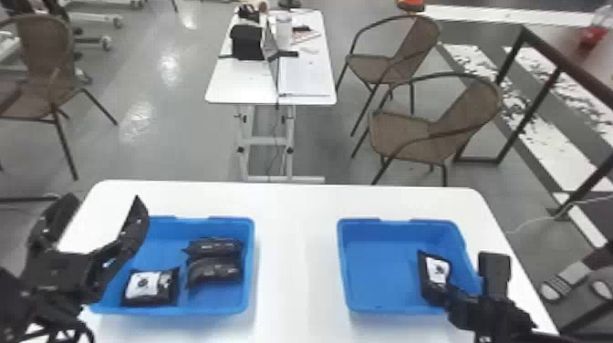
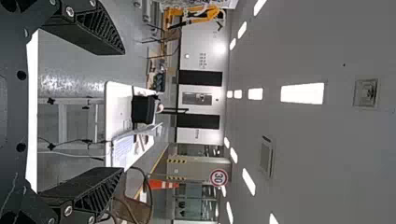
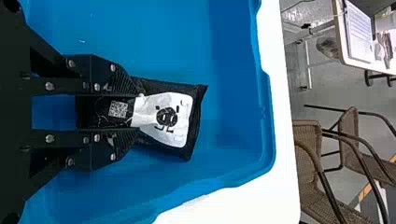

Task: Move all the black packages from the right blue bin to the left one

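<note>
Pinching the right bin's (image 1: 378, 273) last package (image 3: 170, 119), your right gripper (image 3: 134, 112) is part-closed; left gripper (image 2: 123, 110) gapes, empty; left bin (image 1: 162, 251) holds three.

Most likely a lab or workshop hall — a round road sign (image 2: 218, 177), an orange traffic cone (image 2: 158, 184) and yellow-black striping (image 2: 176, 161) under ceiling lights (image 2: 302, 93), with white wheeled frames (image 1: 98, 18) on a glossy grey floor (image 1: 159, 114).

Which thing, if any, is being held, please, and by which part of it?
The right gripper holds a black package by its end nearest the wrist; the left gripper is empty.
</note>
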